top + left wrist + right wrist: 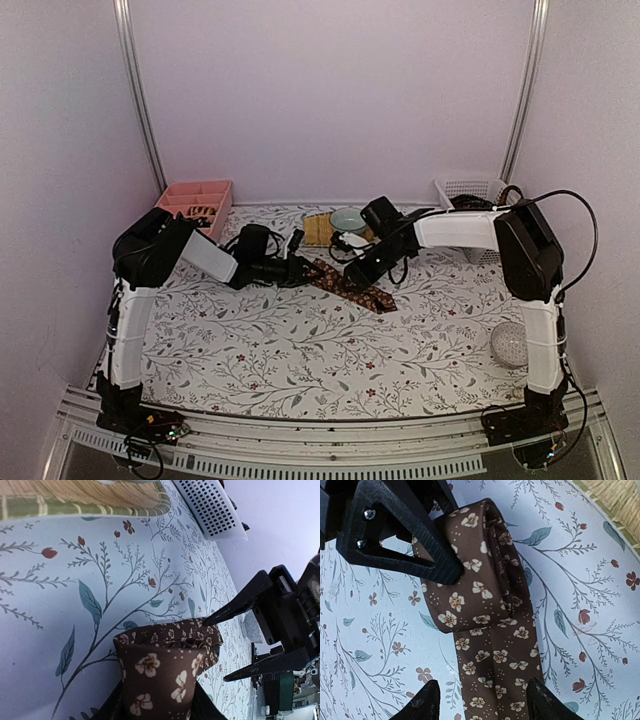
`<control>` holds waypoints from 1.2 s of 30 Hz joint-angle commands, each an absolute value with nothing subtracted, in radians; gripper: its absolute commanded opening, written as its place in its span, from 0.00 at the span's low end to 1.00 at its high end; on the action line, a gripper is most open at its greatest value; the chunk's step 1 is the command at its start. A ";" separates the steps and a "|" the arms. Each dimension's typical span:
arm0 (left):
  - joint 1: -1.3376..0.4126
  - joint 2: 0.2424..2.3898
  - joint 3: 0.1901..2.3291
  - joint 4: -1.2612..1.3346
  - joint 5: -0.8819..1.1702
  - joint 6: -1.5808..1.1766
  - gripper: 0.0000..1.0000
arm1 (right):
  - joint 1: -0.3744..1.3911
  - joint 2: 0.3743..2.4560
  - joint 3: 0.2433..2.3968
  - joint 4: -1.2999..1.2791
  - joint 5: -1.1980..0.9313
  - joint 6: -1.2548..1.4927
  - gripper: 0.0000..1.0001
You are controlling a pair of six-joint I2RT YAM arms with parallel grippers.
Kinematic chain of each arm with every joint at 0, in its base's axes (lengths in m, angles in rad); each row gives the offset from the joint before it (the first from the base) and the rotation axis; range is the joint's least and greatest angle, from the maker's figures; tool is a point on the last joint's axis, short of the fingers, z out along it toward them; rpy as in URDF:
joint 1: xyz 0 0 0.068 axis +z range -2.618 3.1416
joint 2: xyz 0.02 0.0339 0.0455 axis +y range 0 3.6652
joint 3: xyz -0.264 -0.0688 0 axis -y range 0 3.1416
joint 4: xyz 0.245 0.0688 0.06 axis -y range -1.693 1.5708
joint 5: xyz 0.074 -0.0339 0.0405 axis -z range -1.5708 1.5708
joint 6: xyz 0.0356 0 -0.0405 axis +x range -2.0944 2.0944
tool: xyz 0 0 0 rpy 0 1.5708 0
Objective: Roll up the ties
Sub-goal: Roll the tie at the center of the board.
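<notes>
Top external view shows the table (pixel 300 370) with both arms meeting near its middle over the tie (pixel 358 288), which lies on the cloth there. Your left gripper (pixel 155 707) is pinching the rolled end (pixel 480 575). Your right gripper (pixel 482 695) stands open astride the flat tail (pixel 495 670). Hold the pinch firm, turn the roll evenly, and guide the tail in straight so the edges line up.

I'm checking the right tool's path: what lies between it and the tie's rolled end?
Only the tie's flat unrolled strip, running from the roll to the right tool over floral cloth; the right wrist view shows it.
</notes>
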State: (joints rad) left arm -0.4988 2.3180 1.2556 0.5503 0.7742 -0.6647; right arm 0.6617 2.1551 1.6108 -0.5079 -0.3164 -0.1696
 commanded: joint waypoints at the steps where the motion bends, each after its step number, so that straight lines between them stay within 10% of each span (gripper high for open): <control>1: -0.489 2.332 1.227 0.508 0.751 -0.680 0.34 | 0.711 2.248 1.604 -0.509 -0.256 -0.217 0.57; 36: -0.522 2.158 1.211 0.213 0.436 -0.602 0.32 | 0.791 2.148 1.449 -0.563 -0.372 -0.253 0.40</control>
State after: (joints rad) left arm -0.5060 2.2086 1.2213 0.3378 0.5797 -0.6357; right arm 0.7479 2.1796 1.5230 -0.4107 -0.3313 -0.2665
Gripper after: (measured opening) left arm 0.319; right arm 0.405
